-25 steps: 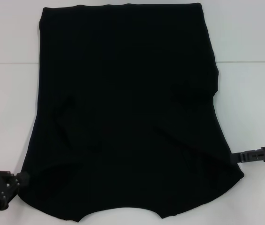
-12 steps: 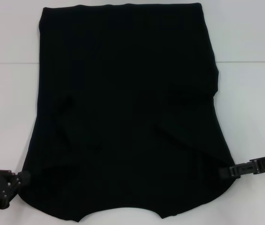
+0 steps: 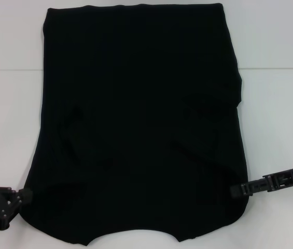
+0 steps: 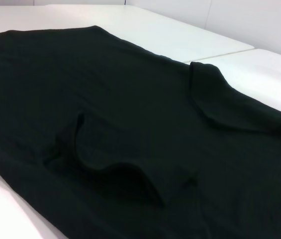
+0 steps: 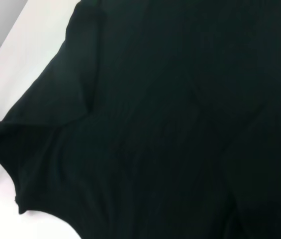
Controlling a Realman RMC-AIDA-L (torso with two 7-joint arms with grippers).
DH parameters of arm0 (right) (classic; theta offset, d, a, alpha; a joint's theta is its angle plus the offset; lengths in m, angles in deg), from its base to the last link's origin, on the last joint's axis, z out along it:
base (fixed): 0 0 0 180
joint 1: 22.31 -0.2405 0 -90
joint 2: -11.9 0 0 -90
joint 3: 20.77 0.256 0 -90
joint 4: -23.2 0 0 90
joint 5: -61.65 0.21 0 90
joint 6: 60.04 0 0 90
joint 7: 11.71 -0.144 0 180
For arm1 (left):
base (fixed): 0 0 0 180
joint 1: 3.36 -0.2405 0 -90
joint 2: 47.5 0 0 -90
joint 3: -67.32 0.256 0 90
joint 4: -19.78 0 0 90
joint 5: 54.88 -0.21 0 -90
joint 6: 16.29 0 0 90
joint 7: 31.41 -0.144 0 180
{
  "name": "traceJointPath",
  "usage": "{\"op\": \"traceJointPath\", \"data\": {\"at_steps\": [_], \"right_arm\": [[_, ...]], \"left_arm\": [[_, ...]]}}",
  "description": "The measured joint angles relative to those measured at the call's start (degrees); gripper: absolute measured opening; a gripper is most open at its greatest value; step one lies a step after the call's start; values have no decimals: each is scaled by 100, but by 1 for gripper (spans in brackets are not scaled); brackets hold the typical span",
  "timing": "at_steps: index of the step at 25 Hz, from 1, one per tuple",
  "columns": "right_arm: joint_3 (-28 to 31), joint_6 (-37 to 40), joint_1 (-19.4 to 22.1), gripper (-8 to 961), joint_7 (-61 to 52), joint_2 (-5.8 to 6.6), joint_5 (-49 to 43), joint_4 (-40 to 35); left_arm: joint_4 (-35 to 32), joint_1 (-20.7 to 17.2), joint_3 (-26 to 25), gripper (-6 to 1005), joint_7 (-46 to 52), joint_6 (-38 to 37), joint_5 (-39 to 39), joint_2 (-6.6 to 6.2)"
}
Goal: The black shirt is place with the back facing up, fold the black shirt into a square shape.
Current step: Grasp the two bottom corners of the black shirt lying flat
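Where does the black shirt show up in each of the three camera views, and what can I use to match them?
Head view: the black shirt fills the middle, neckline at the near edge, left gripper and right gripper at its near corners.
Left wrist view: the shirt covers most of the picture.
Right wrist view: it fills all but one side.
Shared landmark: the white table, which also borders the shirt in both wrist views.

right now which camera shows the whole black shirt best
The head view: the black shirt lies flat nearly whole, left gripper and right gripper at its near corners. The left wrist view shows only part of the shirt; the right wrist view also only part.
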Motion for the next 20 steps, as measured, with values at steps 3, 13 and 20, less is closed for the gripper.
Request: {"op": "traceJointPath", "data": {"at_steps": [3, 13, 20], "right_arm": [[-5, -44, -14, 897, -34, -2, -6, -23], [-26, -166, -69, 554, -197, -64, -211, -6], [-8, -155, -29, 242, -196, -49, -215, -4]], "left_arm": [[0, 0, 0, 2, -4, 5, 0, 0], [0, 33, 0, 2, -12, 24, 0, 1], [0, 48, 0, 2, -11, 77, 0, 1]]}}
